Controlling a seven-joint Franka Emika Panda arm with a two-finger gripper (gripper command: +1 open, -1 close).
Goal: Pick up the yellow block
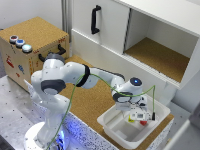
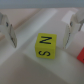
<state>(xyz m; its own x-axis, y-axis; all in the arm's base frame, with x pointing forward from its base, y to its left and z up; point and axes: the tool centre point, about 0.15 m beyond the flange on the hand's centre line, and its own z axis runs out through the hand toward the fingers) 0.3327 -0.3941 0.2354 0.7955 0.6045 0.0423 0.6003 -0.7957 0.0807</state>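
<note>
The yellow block (image 2: 44,45) is a small bright yellow cube with dark marks on top, lying on the floor of a white bin (image 1: 112,125). In the exterior view the yellow block (image 1: 131,118) shows just under the hand. My gripper (image 1: 134,112) hangs over the bin. In the wrist view my gripper (image 2: 42,26) is open, with one finger (image 2: 7,27) on one side of the block and the other finger (image 2: 76,22) on the far side; neither touches it. A red block (image 2: 80,53) lies close beside the yellow one.
The bin's walls (image 1: 150,131) surround the gripper. A white cabinet (image 1: 112,30) with a black handle (image 1: 94,19) and an open cork-lined compartment (image 1: 160,55) stands behind. A cork box with buttons (image 1: 30,42) stands at the exterior view's left. A green cable (image 1: 75,100) loops along the arm.
</note>
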